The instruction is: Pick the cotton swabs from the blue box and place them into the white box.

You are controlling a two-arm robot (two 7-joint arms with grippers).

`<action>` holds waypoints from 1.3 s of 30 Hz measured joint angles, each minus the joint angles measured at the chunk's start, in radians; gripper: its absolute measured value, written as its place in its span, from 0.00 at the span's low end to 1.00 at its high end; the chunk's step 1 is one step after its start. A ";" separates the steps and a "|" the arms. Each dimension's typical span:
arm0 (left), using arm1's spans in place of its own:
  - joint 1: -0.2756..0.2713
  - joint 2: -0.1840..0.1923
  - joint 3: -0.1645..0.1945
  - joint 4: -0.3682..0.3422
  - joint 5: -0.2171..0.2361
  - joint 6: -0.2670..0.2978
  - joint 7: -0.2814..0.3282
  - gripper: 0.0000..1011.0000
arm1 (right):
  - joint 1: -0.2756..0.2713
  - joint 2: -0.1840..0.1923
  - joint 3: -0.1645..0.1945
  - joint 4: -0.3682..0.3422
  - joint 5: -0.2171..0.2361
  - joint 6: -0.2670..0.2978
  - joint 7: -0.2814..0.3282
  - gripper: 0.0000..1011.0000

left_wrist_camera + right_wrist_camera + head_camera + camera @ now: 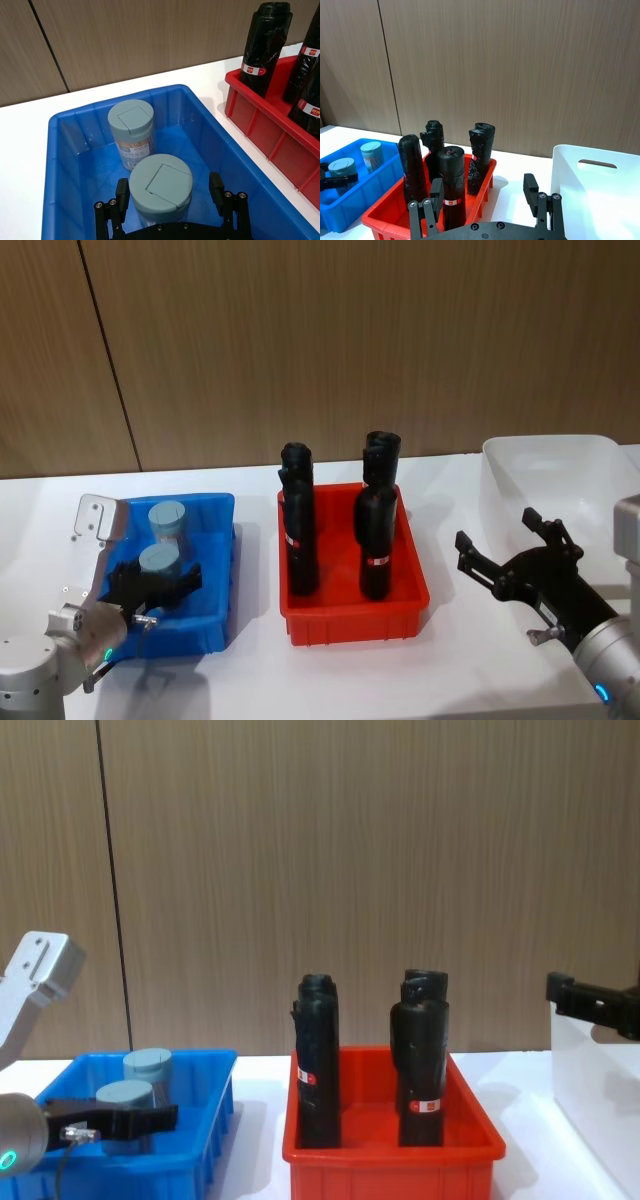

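While the left gripper (169, 189) sat low inside the blue box (120, 101), its fingers stood open on either side of the nearer jar of cotton swabs (161, 172). A sliver of gap showed beside the pale lid on each side, so it had hold of nothing. That straddle looked deliberate: with the jar upright and centred between the jaws, a plain squeeze should catch its round wall just below the lid.

The 2nd jar (131, 127) stood upright just behind the 1st, toward the box's far wall. It was close by but clear of the fingers, so closing need not disturb it. Both jars were thus in the blue box, and the visible part of the white box (600, 200) held nothing.

That box stood at the right end of the table (470, 660), past the red bin (350, 625) and its 4 black tubes (300, 530). The right gripper (497, 532) hovered above the table between the red bin and the white box, fingers spread wide and empty — idle, by my reading, or waiting near the drop-off. Because the tall tubes stood between pick and goal, I judged the carry would need a high lift to clear them.
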 joint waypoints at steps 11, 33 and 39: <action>-0.035 -0.018 0.007 0.050 0.026 -0.022 -0.022 0.98 | 0.000 0.000 0.000 0.000 0.000 0.000 0.000 0.99; -0.031 -0.016 0.003 0.007 0.050 -0.003 -0.006 0.65 | 0.000 0.000 0.000 0.000 0.000 0.000 0.000 0.99; -0.002 0.001 -0.004 -0.081 0.054 0.013 0.004 0.65 | 0.000 0.000 0.000 0.000 0.000 0.000 0.000 0.99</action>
